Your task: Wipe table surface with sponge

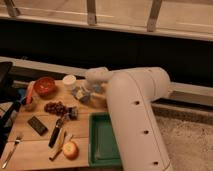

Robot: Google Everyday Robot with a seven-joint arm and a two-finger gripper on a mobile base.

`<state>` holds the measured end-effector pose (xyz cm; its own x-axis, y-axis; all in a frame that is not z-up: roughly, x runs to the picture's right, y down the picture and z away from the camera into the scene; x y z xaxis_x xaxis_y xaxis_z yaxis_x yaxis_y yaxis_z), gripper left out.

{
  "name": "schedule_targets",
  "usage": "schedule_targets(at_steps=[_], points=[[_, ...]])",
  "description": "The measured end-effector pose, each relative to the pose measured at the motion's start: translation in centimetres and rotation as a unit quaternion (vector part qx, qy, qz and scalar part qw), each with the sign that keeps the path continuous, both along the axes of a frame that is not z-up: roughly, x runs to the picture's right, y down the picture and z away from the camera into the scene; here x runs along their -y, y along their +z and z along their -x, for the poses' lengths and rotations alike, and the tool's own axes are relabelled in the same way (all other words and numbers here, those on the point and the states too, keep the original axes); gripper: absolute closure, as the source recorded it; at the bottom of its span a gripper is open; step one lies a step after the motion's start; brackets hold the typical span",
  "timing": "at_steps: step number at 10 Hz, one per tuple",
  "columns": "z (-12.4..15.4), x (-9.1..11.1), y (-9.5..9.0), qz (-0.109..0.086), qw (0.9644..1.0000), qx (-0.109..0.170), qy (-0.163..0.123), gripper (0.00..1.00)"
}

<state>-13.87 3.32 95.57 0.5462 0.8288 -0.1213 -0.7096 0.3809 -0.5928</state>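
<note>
Jaws: hidden under the wrist from where I'm standing, so I can't tell whether they're wide, narrow or holding anything. The gripper [88,90] is low at the far side of the surface [82,125], right at the sponge [79,94]. I can't tell if they're touching.

Step, my read: pickup or seating on the sponge. No wipe stroke looks under way yet. Next move needs a confirmed hold, the sponge pressed flat, then a sweep over bare wood.

Room, clock directions taken from the sponge:
- 12: far edge of the surface is near, so a push that way risks running off.
- 11: white cup [69,81] just beside, easy to knock.
- 9–10: red bowl [45,86] near.
- 8: grapes [56,107].
- 7: dark cube [73,113], with the black bar [37,125] further out.
- 5–6: green tray [105,142], rim raised.
- 3: the arm [135,115] blocks my view, so what's under it is unknown.

Best open lane looks like the bare strip toward 6, between the dark cube and the green tray. It's narrow, so short strokes.
</note>
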Motion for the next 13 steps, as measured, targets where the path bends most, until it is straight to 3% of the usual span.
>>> schedule_targets(at_steps=[3, 7, 9, 11, 13], points=[[0.4, -1.7, -1.5, 0.011, 0.9999, 0.001, -0.01, 1.0], [-3.6, -2.6, -3.7, 0.026, 0.9986, -0.043, -0.016, 1.0], [-4.5, -1.5, -3.3, 0.019, 0.9984, -0.053, -0.008, 1.0], [-4.4, 0.1, -1.6, 0.008, 0.9989, -0.045, 0.006, 1.0], [-1.8, 1.0, -0.4, 0.002, 0.9997, -0.022, 0.006, 1.0]])
